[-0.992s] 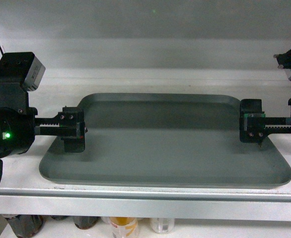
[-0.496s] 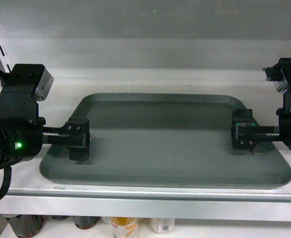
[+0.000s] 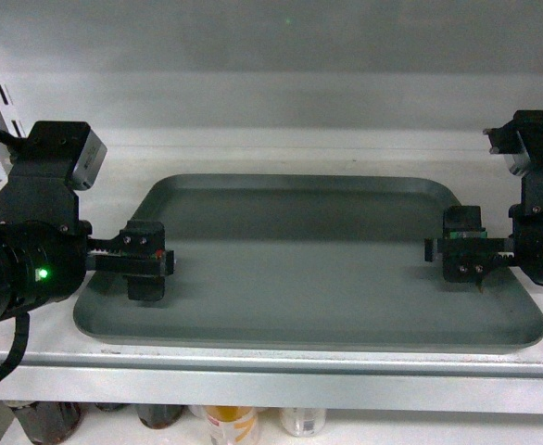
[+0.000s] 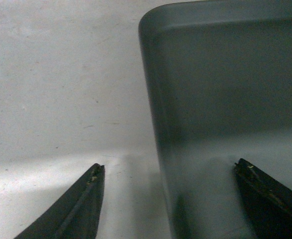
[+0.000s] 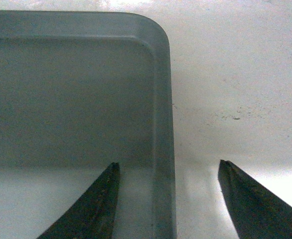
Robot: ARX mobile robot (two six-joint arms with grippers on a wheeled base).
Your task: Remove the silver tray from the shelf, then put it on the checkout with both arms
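Head faces shelf (image 3: 271, 371) front; wrists close, sharing silver tray (image 3: 299, 269) ends.

Bottles (image 3: 230, 425) below the shelf (image 3: 271, 382): cut off by the lower edge, labels too small to read

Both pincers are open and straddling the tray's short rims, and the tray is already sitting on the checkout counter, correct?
Not quite. The silver tray is not on the checkout; the head view shows it on the shelf, with bottles below. The rest holds: the left pincer and the right pincer are open, each straddling a short rim, as the wrist views show.
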